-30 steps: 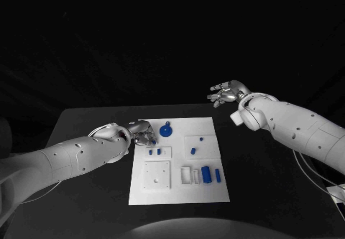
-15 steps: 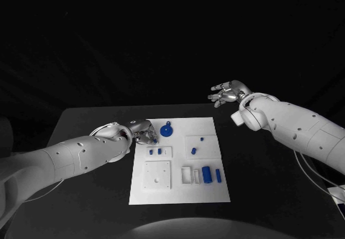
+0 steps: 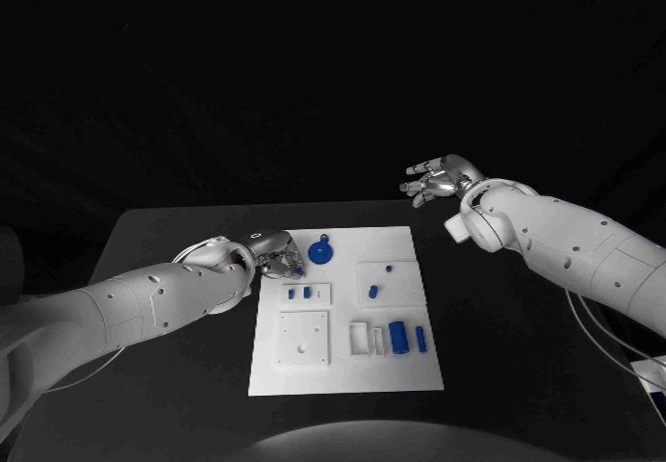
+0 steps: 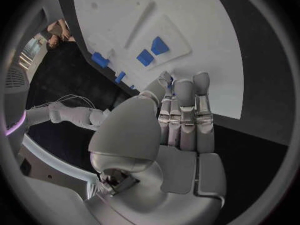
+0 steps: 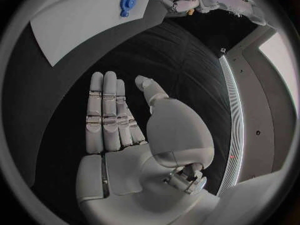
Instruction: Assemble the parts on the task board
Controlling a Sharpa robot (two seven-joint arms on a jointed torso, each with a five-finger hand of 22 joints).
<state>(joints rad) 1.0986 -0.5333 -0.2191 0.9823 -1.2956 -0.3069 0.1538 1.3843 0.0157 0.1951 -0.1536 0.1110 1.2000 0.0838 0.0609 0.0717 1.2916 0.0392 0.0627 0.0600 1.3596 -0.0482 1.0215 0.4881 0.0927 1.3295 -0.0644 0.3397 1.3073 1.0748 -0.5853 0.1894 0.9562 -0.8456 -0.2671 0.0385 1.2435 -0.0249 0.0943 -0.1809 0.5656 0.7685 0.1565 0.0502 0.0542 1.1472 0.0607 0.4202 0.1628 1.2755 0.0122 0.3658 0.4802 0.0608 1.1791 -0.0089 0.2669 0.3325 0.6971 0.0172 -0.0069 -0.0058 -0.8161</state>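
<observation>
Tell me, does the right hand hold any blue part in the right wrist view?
No. The right hand is flat with straight fingers and holds nothing, above the black table.

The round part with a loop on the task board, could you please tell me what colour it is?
Blue; the round looped part shows best in the head view, on the white task board.

The left hand [image 3: 276,258] has edged slightly away from the board's left edge.
</observation>
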